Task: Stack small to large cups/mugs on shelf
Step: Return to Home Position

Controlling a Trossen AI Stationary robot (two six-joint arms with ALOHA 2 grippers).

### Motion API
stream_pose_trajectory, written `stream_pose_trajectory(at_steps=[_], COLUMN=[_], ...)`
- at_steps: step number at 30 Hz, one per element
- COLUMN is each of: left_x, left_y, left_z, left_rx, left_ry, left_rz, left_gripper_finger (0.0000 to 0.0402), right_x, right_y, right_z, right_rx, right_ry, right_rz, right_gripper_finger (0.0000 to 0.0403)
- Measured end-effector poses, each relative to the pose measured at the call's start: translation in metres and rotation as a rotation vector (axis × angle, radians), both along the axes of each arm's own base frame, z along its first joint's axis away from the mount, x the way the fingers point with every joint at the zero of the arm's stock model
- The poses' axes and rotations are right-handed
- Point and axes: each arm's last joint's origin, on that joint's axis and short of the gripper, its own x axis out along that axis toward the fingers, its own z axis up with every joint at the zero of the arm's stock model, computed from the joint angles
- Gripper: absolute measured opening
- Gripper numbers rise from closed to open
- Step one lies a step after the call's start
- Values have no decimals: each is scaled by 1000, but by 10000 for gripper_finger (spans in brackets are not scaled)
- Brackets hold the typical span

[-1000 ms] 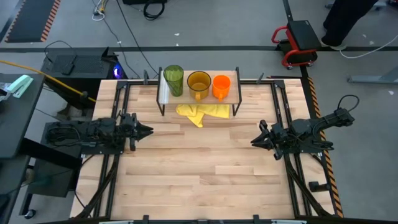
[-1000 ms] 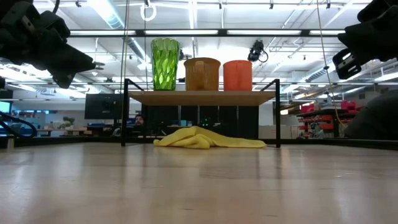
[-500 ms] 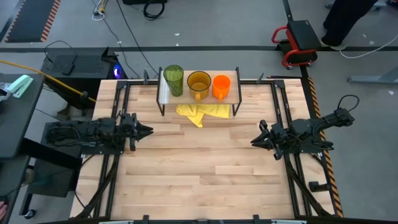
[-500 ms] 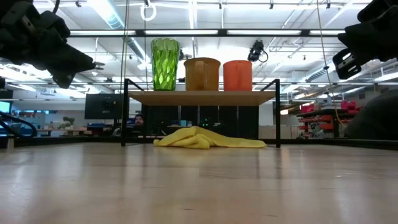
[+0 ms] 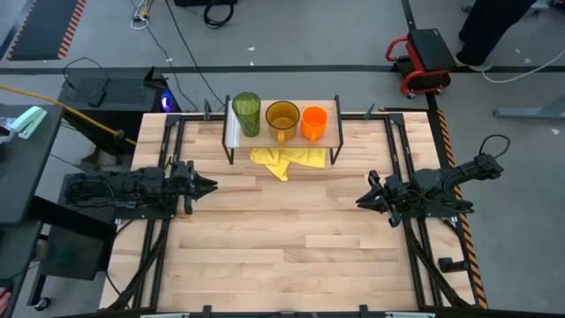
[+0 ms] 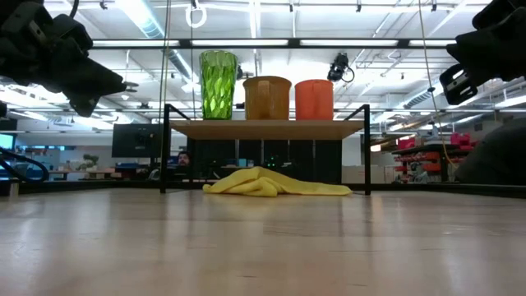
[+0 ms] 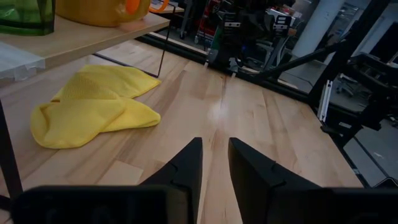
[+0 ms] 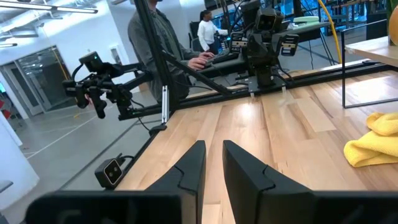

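On the shelf (image 5: 328,134), your green tumbler (image 5: 246,113) looks light, slick plastic; take its rim. Both grippers (image 5: 210,185) (image 5: 362,200) stand narrowly parted, empty.

The shelf (image 5: 331,132) is standing at the far edge of the table (image 5: 291,256), centred between the two arms. Three cups are sitting in a row on its top: the tumbler (image 5: 246,113) at the left, the handled mug (image 5: 282,118) in the middle, the small mug (image 5: 314,122) at the right. A cloth (image 5: 284,160) is lying on the table beneath the shelf, protruding toward the near side. The left gripper (image 5: 210,185) is hovering near the table's left edge, the right gripper (image 5: 360,200) near its right edge.
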Motion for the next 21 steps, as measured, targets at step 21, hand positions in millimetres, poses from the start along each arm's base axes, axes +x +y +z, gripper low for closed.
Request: stream_pose_trajectory(at_steps=[21], left_x=[0], left_y=[0], left_z=[0], left_rx=[0], left_ry=[0], left_rz=[0], left_gripper_finger=[84], right_x=[0], right_y=[0], right_z=[0], right_rx=[0], right_ry=[0], right_rz=[0], right_gripper_finger=[62])
